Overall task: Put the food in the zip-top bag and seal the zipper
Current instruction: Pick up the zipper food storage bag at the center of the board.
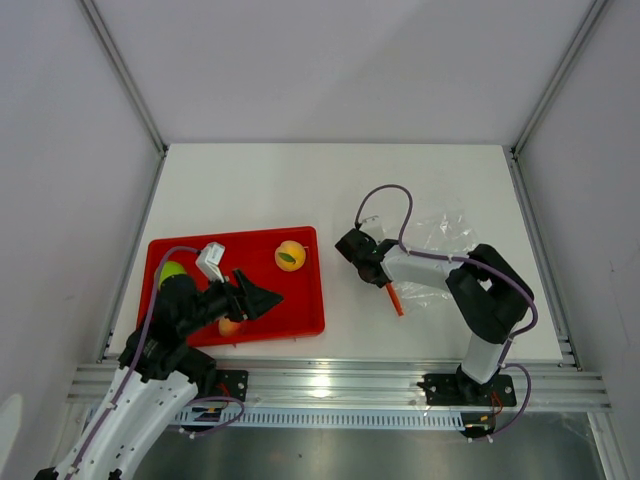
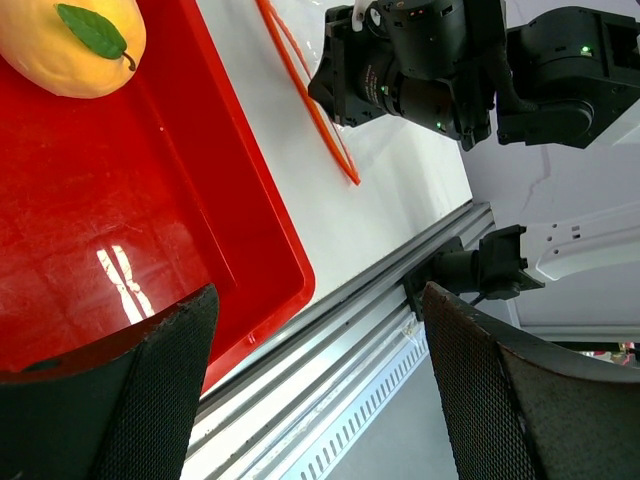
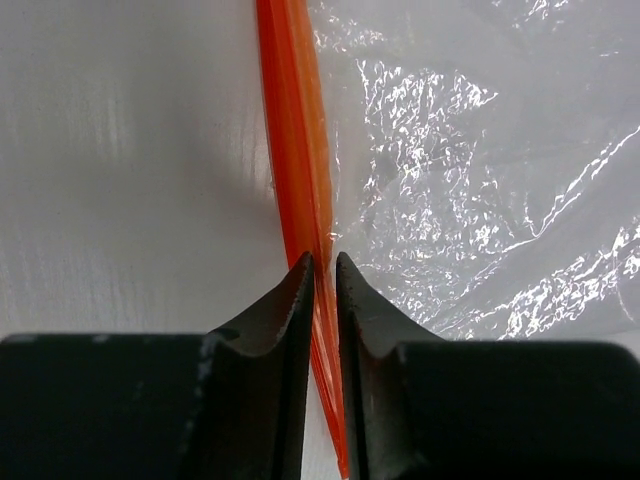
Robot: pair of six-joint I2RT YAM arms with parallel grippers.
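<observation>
Zipper [image 3: 295,150], 1 orange strip, is clamped in the clenched right end effector [image 3: 322,262]. Its 1 clear bag [image 3: 450,200] spreads on the counter [image 1: 400,180], ahead and to that end effector's right. The left end effector [image 2: 318,300] hangs released and empty over 1 red tray [image 1: 305,310]. The tray carries 3 in all: 1 yellow fruit [image 1: 290,256] ahead of this end effector, 1 peach [image 1: 230,327] half hidden beneath it, and 1 apple [image 1: 172,270] behind its wrist.

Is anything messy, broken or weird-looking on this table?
Nothing spilled or broken. The clear bag looks crumpled, with its orange zipper pinched in the right tool. The yellow fruit sits in the red tray.
</observation>
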